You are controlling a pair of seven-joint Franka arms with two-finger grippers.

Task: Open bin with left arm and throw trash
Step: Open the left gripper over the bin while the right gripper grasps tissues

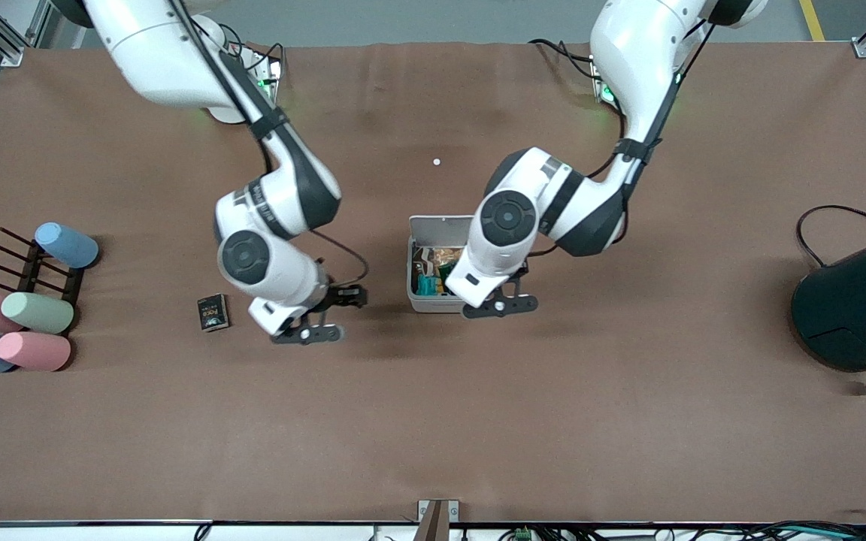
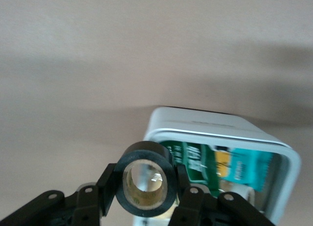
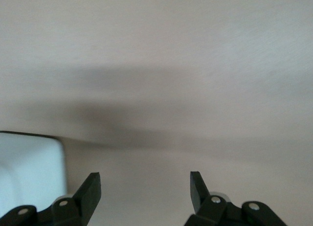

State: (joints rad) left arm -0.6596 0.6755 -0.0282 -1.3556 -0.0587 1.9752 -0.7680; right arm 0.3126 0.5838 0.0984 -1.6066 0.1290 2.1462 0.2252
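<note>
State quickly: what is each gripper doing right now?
Left gripper: closed on the tape ring, by the open bin.
Right gripper: open, empty.

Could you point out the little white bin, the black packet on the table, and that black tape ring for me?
Bin (image 1: pixel 433 302): front view, on its front wall.
Packet (image 1: pixel 213 312): front view, middle of its printed face.
Tape ring (image 2: pixel 145 155): left wrist view, on its black outer band.

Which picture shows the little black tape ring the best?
The left wrist view: the tape ring fills the foreground, pinched between the left gripper's fingers above the open bin. In the front view the arm hides it. The right wrist view does not show it.
</note>
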